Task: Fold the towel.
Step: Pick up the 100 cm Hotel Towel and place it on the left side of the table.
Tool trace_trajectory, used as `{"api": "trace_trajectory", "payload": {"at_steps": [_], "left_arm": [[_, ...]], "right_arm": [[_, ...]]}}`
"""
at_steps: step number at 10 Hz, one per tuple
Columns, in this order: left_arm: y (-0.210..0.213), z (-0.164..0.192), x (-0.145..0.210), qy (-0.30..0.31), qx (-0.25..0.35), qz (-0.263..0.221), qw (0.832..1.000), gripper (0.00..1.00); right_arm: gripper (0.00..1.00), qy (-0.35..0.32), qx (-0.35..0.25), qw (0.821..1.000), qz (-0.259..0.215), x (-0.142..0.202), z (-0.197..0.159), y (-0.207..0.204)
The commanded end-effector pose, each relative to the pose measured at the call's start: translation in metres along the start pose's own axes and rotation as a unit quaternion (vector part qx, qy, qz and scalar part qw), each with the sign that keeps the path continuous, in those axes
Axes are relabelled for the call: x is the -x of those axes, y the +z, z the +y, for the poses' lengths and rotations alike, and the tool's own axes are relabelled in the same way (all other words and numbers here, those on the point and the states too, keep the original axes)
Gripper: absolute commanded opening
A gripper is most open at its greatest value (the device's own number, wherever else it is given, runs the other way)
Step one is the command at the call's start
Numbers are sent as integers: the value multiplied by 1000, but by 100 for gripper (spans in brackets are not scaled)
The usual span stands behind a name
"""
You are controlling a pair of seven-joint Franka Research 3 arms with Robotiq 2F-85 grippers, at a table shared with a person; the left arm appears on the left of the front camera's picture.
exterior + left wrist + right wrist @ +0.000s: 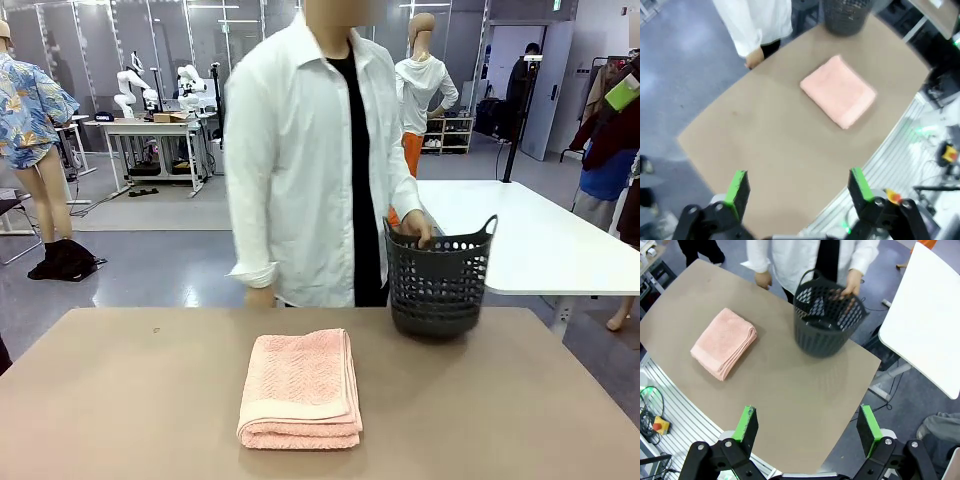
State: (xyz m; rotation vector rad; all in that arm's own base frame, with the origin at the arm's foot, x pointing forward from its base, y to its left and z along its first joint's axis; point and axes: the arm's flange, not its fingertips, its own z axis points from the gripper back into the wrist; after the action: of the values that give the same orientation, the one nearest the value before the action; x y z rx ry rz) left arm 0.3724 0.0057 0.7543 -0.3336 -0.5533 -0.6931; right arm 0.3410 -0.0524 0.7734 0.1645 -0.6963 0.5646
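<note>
the brown table (520, 420) runs across the front view, and a white table (560, 240) stands behind it to the right. a person (310, 150) in a white shirt over a black top stands at the far edge of the brown table, facing it.

a dark grey basket (438, 283) with slotted walls and two loop handles stands on the table's far right part, by the edge nearest the person. one hand (418, 228) of the person rests on the basket's rim; the other hand (259, 296) hangs at the table's far edge, left of the basket.

the towel (302, 388) lies folded into a thick, squarish stack near the middle of the table, well apart from the basket and touching neither hand. its paler band runs along the near edge, and the layered folds show at that side.

the left gripper (799, 188) hangs high over the table with its jaws wide apart and nothing between the green pads (738, 183); the towel lies far below it. the right gripper (807, 427) is likewise spread wide and empty, above the table edge, with the basket and towel both well clear of it.
</note>
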Motion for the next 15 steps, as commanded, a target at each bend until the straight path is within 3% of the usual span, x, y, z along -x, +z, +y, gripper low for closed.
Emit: {"api": "trace_trajectory", "payload": {"at_steps": [1,5,9,15], "left_arm": [[-57,0,11,68,42,-20,997,100],[-168,11,48,121,68,-32,990,100],[-289,9,91,195,156,-21,968,100],[-433,-13,95,278,209,16,937,100]], "right_arm": [[100,1,-1,1000,5,-1,-1,1],[100,1,-1,1000,5,-1,-1,1],[100,1,-1,1000,5,-1,-1,1],[100,1,-1,1000,5,-1,-1,1]]}}
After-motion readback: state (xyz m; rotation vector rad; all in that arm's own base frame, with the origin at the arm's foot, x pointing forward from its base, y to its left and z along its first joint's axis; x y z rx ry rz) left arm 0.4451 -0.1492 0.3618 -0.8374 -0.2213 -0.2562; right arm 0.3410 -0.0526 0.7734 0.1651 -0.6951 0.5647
